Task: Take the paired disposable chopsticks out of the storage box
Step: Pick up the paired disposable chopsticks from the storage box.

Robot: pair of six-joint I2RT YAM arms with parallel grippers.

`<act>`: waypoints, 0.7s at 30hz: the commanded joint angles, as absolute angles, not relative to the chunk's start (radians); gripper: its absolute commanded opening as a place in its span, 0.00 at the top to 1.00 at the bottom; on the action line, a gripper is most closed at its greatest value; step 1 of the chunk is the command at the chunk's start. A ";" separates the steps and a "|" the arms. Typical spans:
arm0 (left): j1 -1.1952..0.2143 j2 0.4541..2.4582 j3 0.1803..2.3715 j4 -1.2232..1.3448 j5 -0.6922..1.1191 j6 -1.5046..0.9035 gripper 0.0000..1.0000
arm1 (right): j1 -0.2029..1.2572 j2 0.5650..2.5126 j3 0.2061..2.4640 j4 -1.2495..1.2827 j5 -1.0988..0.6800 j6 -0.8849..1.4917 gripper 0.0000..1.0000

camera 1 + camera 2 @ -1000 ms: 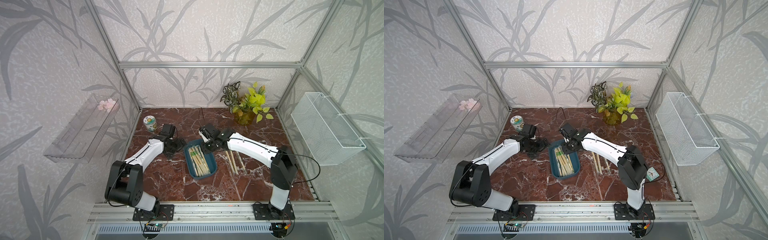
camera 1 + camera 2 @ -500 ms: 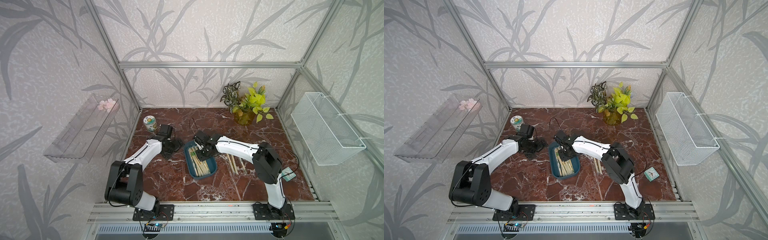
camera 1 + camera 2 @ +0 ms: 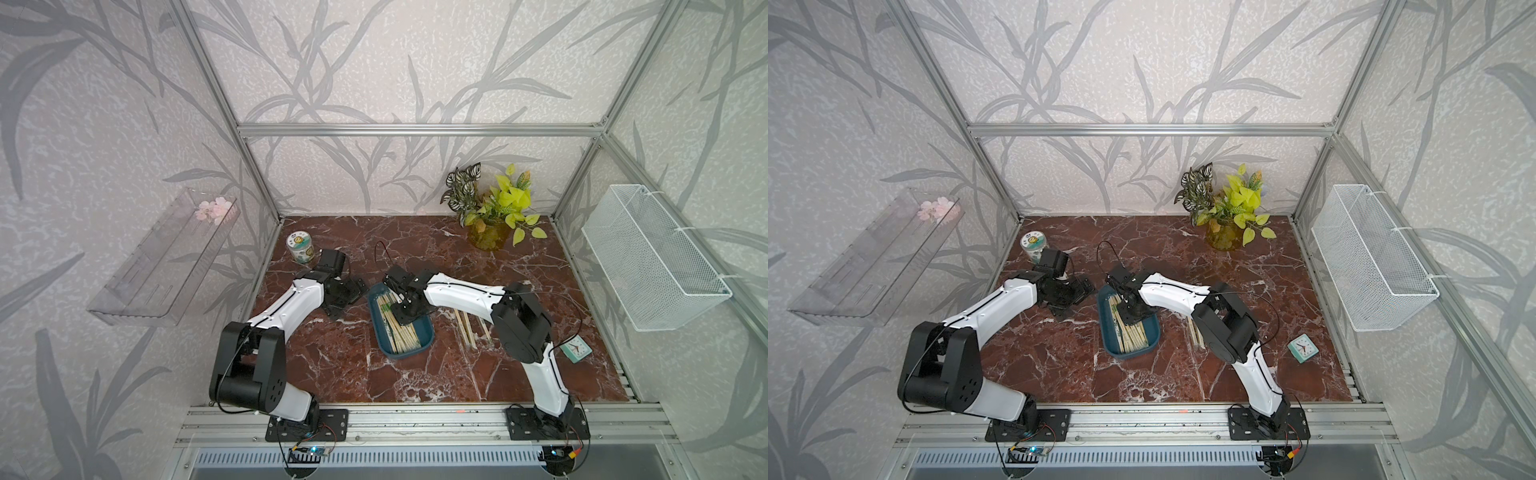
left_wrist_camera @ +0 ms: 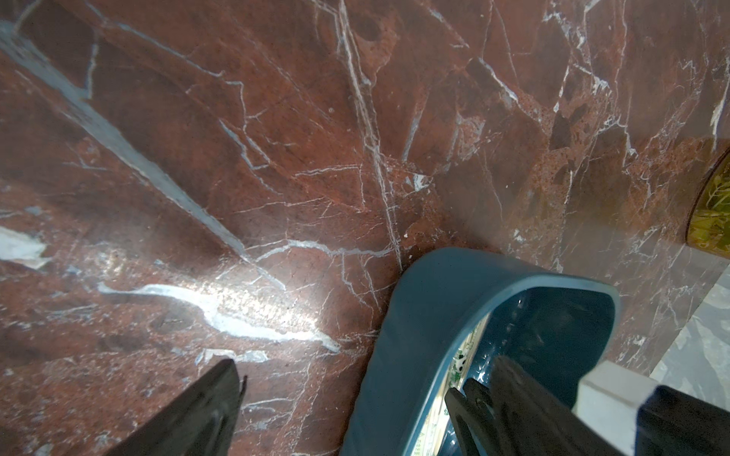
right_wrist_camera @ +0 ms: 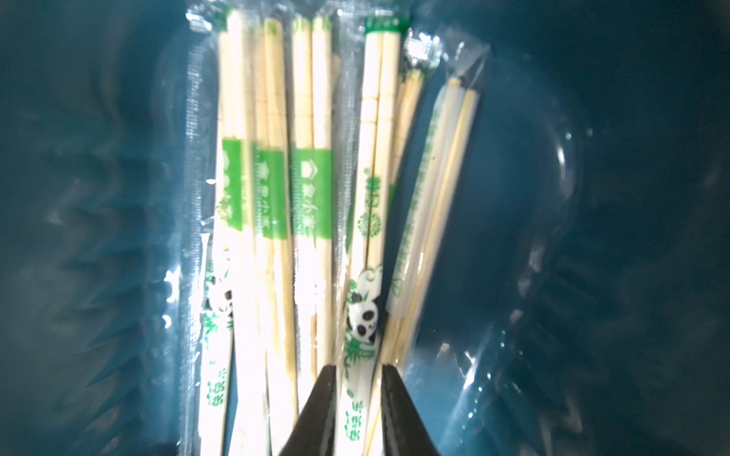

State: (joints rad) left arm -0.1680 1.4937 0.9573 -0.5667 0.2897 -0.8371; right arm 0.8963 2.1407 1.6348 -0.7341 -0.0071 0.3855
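Nearest the rail: red-brown veined marble tabletop (image 3: 332, 365). Near right, a small square teal alarm clock (image 3: 575, 348), in a top view no longer hidden behind the right arm's elbow, which has swung in. Mid-table: a shallow dark teal rectangular plastic storage box (image 3: 428, 336), flat on the marble. It holds a sheaf of thin pale bamboo paired disposable chopsticks (image 3: 401, 334) in clear wrappers with green bands, lying lengthwise. The black parallel right gripper (image 5: 359, 395) hung over the box's far end a second ago and has come down inside the box. In its wrist view the two fingertips (image 5: 322, 406) are part-closed on either side of one panda-printed wrapped pair (image 5: 361, 316), not yet pinching it. That pair lies among the others, not yet lifted. Reading: gripper still closing, grasp comes next; the slick wrapper may slip and touching neighbours may drag along. Just right of the box, a few loose wrapped chopstick pairs (image 3: 467, 328) lie on bare marble, already out and unmoved. The left gripper (image 4: 355, 375) has barely shifted. It is spread wide at the box's far left corner, box wall between its fingers; contact cannot be told. Beyond: a short round green-labelled can (image 3: 300, 247) far left and a leafy potted plant in an amber glass pot (image 3: 494, 208) far right.
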 commanded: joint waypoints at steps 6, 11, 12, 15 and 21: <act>-0.163 1.479 0.942 -0.566 0.297 -0.822 0.01 | 0.899 2.185 1.674 -0.769 0.017 0.367 0.79; -0.163 1.485 0.945 -0.562 0.301 -0.824 0.01 | 0.898 2.204 1.691 -0.782 0.021 0.363 0.79; -0.163 1.485 0.945 -0.561 0.304 -0.823 0.01 | 0.899 2.204 1.691 -0.782 0.020 0.363 0.79; -0.163 1.486 0.945 -0.562 0.303 -0.822 0.01 | 0.899 2.201 1.691 -0.782 0.015 0.363 0.82; -0.163 1.486 0.942 -0.558 0.308 -0.822 0.01 | 0.897 2.176 1.685 -0.782 0.002 0.371 0.88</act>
